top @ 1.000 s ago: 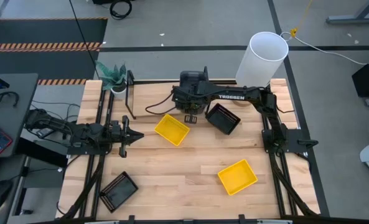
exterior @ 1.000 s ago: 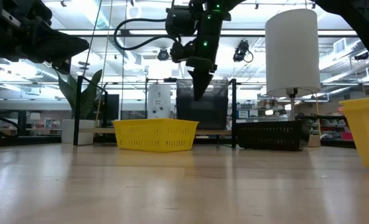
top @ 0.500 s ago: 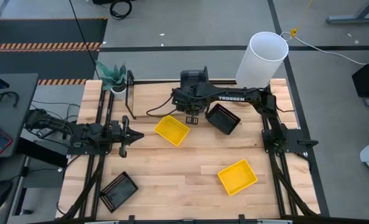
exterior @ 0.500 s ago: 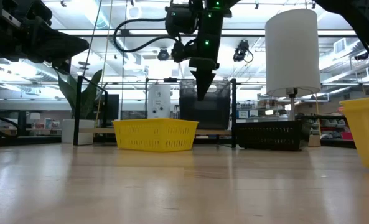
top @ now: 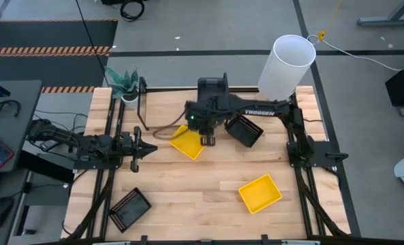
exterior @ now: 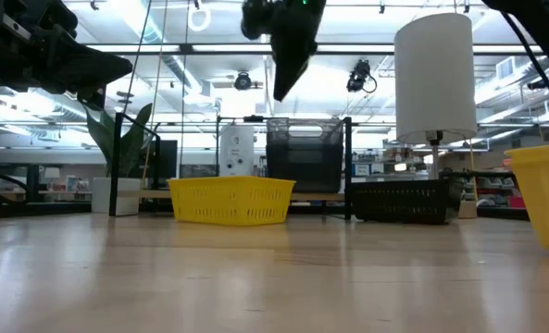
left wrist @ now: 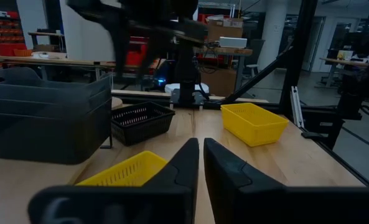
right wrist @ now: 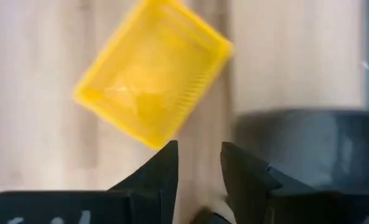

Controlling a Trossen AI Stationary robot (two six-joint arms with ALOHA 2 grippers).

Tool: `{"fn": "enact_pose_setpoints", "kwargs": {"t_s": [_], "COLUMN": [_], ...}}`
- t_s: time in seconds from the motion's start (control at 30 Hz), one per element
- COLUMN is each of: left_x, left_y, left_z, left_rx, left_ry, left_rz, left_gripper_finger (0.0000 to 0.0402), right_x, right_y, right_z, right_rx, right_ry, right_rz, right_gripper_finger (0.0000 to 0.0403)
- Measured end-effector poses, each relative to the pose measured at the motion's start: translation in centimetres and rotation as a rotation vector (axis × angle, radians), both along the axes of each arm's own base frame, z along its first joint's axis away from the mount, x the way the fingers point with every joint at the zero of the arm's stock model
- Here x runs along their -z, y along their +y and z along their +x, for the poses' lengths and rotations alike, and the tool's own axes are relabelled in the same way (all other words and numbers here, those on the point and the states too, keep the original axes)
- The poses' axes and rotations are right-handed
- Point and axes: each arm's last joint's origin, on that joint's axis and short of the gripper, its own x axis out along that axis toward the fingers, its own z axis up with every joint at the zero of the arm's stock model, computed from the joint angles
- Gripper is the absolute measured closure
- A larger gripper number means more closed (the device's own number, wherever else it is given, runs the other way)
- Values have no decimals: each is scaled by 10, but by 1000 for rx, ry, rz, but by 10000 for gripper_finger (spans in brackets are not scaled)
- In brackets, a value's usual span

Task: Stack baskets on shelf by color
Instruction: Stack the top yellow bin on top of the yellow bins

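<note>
My right gripper (top: 205, 139) hangs open high above the table, pointing steeply down over the edge of a yellow basket (top: 185, 143) (right wrist: 150, 81). In the low view the gripper (exterior: 280, 88) is well above everything. A solid dark grey basket (exterior: 302, 155) (right wrist: 296, 137) stands on the shelf (exterior: 154, 193) at the far edge. A black mesh basket (top: 246, 131) lies right of the yellow one. A second yellow basket (top: 259, 193) and a second mesh one (top: 129, 207) lie nearer the front. My left gripper (top: 151, 146) waits shut and level at the table's left.
A tall white cylinder (top: 287, 64) stands at the far right corner and a potted plant (top: 123, 83) at the far left, beside the shelf's black end frame (top: 142, 102). Bare wood shows in the table's middle between the baskets.
My right gripper has risen from just in front of the grey basket on the shelf and drifted toward the table's near and left side, ending above the yellow basket. The baskets have stayed where they were.
</note>
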Motion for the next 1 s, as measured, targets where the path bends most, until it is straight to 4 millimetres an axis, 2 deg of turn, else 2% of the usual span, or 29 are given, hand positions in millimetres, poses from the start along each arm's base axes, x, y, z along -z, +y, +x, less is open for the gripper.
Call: {"fn": "enact_pose_setpoints", "kwargs": {"t_s": [0.13, 0.27, 0.6, 0.77, 1.0], "left_x": [0, 0, 0, 0, 0], "left_y": [0, 0, 0, 0, 0], "left_z": [0, 0, 0, 0, 0], "left_rx": [0, 0, 1, 0, 0], "left_ry": [0, 0, 0, 0, 0], "left_rz": [0, 0, 0, 0, 0], "left_gripper_finger": [363, 365, 370, 363, 371], "right_x": [13, 34, 104, 128, 146], "right_y": [26, 42, 58, 59, 57], "right_z": [6, 10, 13, 13, 10], "right_rx": [-170, -266, -444, -522, -538], "right_ry": [12, 30, 37, -7, -23], "right_rz": [-25, -57, -106, -137, -144], "right_gripper_finger": [266, 246, 189, 194, 230]}}
